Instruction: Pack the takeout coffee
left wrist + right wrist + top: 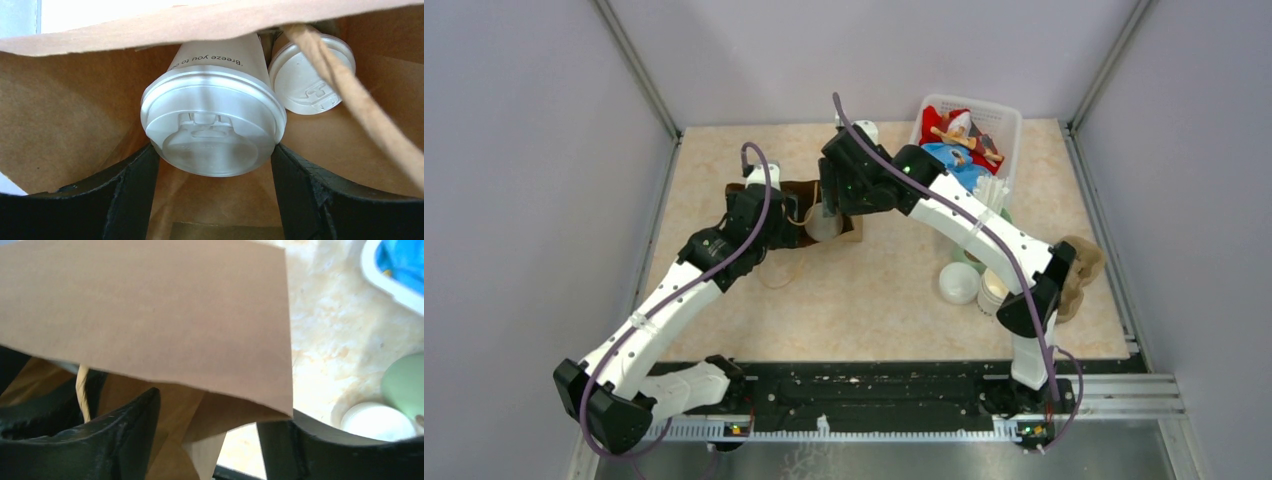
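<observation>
Left wrist: I'm looking into the brown paper bag (pixel 75 125). The white paper cup with black lettering and a white plastic lid (pixel 215 115) lies inside it, lid facing my camera and body pointing away. My left claw (pixel 214 148) stands wide, with 1 black finger (pixel 130 190) on each side of the lid and the tips right at its rim. I can't tell whether they press on the lid or only flank it. A 2nd white lidded cup (pixel 310 75) sits just beside the 1st, deeper in the bag, on the right of this view. The bag's twisted tan paper handle (pixel 360 115) crosses in front of that 2nd cup.

Right wrist: my right claw (pixel 225 402) is spread, fingers well apart. The bag's upper flap hangs over them and a fold of paper drops into the gap. Nothing is pinched.

Top external: both arms meet at the bag, left of the middle of the beige marbled table (pixel 874 300). The left claw is at the bag's left side, the right claw over its top. A white plastic basket (pixel 1014 115) of colourful items stands at the far right. A round white loose lid (pixel 957 283) lies near the right arm.
</observation>
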Robot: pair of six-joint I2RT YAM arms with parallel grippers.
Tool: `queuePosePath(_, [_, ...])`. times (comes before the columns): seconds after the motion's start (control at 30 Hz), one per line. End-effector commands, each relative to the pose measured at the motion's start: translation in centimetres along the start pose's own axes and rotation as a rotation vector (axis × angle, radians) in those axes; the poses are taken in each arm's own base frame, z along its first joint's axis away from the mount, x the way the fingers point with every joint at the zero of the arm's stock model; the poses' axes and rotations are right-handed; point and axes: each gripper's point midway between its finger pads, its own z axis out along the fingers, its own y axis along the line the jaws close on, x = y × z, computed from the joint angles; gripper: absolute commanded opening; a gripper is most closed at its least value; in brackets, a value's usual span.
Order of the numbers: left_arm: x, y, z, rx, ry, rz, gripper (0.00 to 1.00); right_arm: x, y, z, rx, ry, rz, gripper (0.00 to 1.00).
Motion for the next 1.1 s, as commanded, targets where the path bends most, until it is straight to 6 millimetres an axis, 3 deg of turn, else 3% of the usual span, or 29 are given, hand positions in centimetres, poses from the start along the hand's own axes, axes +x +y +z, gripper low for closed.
queuePosePath(0.0, [-1.2, 0.2, -0.4, -0.011, -0.024, -0.019, 0.23, -4.2, -0.2, -0.9, 0.075, -0.18, -0.035, 0.59])
queuePosePath(0.07, [-0.7, 0.4, -0.3, -0.018, -0.006, -0.024, 0.23, -4.5, -0.4, -0.6, 0.098, -0.195, -0.077, 0.47])
queuePosePath(0.13, [-0.3, 0.5, -0.3, -0.027, 0.007, -0.025, 0.23, -4.4, -0.6, -0.6, 0.098, -0.189, -0.109, 0.27])
queuePosePath(0.27, [-0.8, 0.8, -0.7, -0.037, -0.01, -0.044, 0.23, -3.2, 0.7, -0.6, -0.022, -0.195, -0.207, 0.0])
queuePosePath(0.53, [0.1, 1.5, -1.7, -0.049, 0.007, -0.096, 0.21, -1.9, -0.2, -1.4, -0.075, -0.251, -0.267, 0.0])
queuePosePath(0.83, [-0.2, 1.3, 0.0, -0.094, -0.002, -0.091, 0.21, -2.1, 1.0, -1.3, -0.161, -0.182, -0.191, 0.0])
queuePosePath(1.07, [1.0, 1.3, 1.7, -0.115, 0.013, -0.071, 0.21, -3.3, -0.2, -1.2, -0.226, -0.118, -0.075, 0.0])
